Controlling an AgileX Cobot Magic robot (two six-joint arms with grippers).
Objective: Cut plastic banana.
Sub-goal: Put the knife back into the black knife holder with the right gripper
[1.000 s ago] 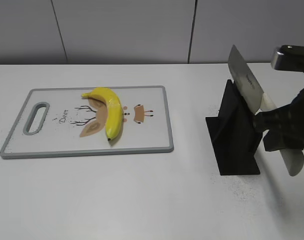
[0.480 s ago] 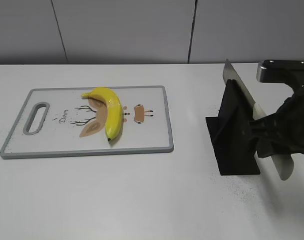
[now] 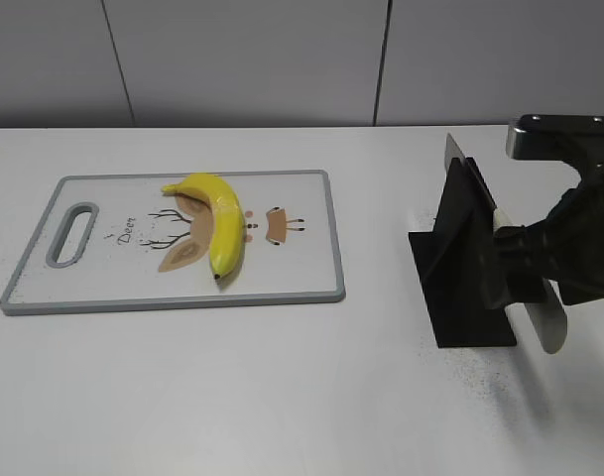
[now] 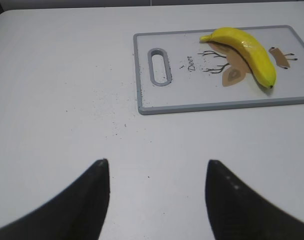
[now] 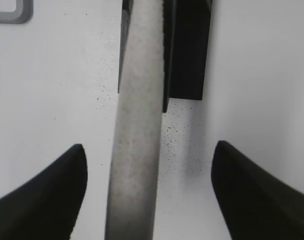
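Bright even light, soft shadows; rt wrist view blurry.

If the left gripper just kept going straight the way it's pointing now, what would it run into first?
Judging by the left wrist view, the left gripper, open, points over bare table toward the cutting board. The board's near edge by its handle slot looks like first contact, with the banana further right. Height above the table is unclear.
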